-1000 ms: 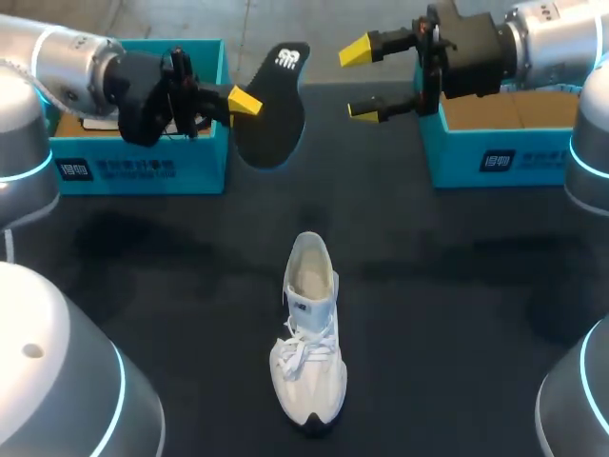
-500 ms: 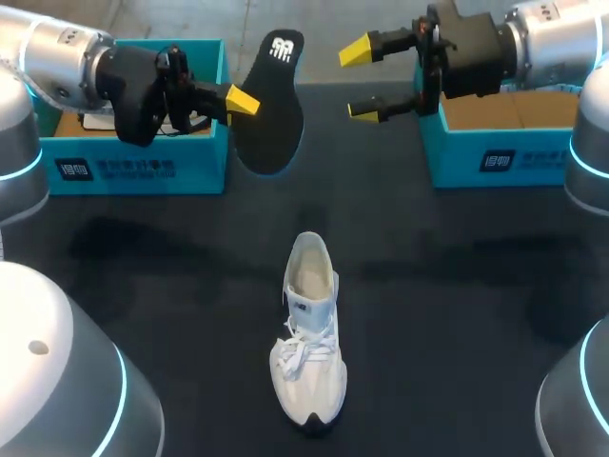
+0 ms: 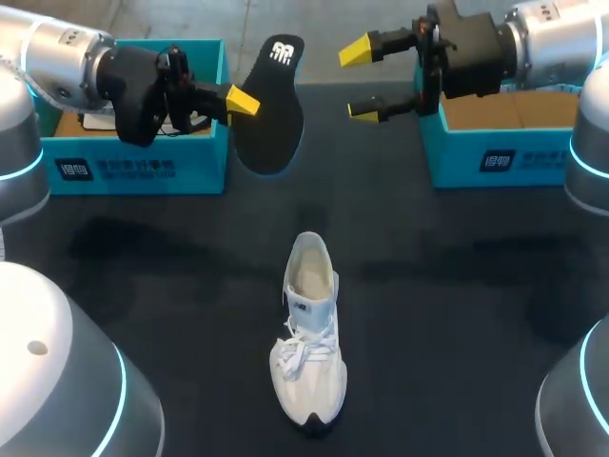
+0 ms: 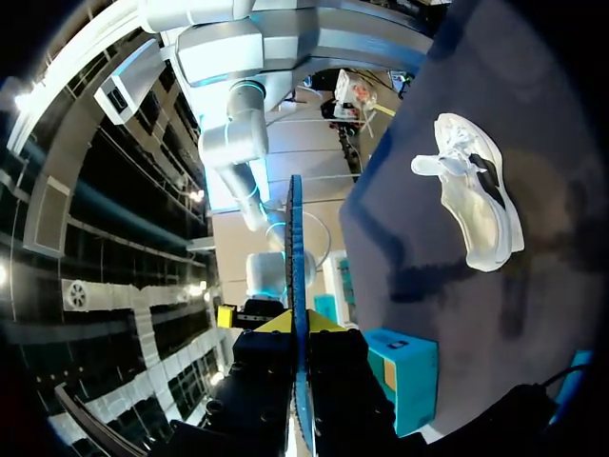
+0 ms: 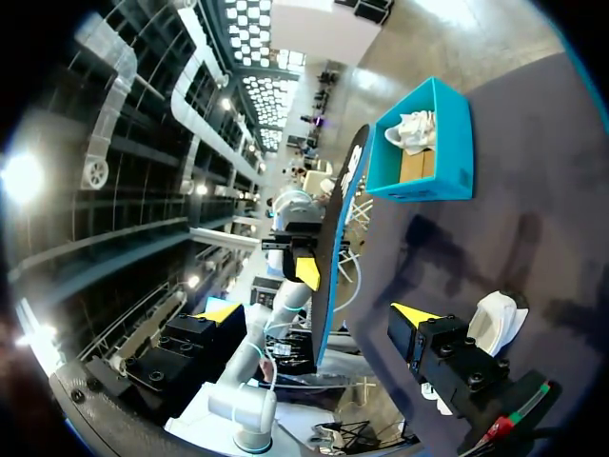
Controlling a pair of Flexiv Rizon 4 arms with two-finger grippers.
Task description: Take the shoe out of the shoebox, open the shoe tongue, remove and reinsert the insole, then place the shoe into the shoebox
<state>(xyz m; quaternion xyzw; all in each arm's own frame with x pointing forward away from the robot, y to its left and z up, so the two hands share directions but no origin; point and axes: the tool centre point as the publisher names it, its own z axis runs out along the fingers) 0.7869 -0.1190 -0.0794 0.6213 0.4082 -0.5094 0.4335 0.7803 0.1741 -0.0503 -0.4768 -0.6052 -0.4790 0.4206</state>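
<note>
The bench (image 3: 457, 286) carries two blue boxes, the left box (image 3: 143, 167) and the right box (image 3: 514, 157), both beyond the shoe (image 3: 309, 333) on either side. The shoe lies out of both, toe towards the robot and opening facing up. The black insole (image 3: 271, 109) hangs beyond the shoe's heel, slightly left, pinched at one edge by the left hand (image 3: 243, 100). The right hand (image 3: 360, 81) hovers beyond the shoe to the right, fingers spread and empty.

The reinsertion looks next. It probably goes best if the insole's broad lower end is fed into the opening first, at a shallow slant towards the toe. The right hand could pin the shoe or hold back the tongue.

Over the last second the insole's top end has tipped slightly up and left as the left arm drew back a little. The shoe and right hand have not moved.
</note>
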